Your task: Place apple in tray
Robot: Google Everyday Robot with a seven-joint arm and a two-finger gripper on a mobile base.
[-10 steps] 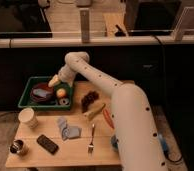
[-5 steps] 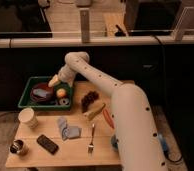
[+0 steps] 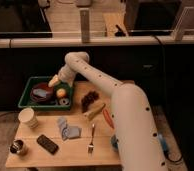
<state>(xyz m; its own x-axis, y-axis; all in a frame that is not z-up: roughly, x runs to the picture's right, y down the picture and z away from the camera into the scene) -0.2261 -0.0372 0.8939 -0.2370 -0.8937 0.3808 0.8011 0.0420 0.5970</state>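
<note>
— Wooden table (image 3: 75,150) first: what sits where?

— At its far left corner lies the green tray (image 3: 26,96), holding a reddish-brown bowl (image 3: 41,93). The apple (image 3: 61,92) rests inside the tray, near its right wall, just beside the bowl.

— And the gripper?

— The gripper (image 3: 54,81) hangs above the tray's middle, up and to the left of the apple, close to it but apart. Whether its jaws are released or clenched I cannot tell.

— Anything else on the table?

— Dark grapes (image 3: 89,97) just right of the tray, a red chili (image 3: 107,118) toward the right edge, a paper cup (image 3: 28,118) at the left edge, a fork (image 3: 91,138) and a phone (image 3: 47,144) near the front edge.

— Changed since a second ago?

— Nothing I can make out: arm, gripper and apple all sit as they did.
</note>
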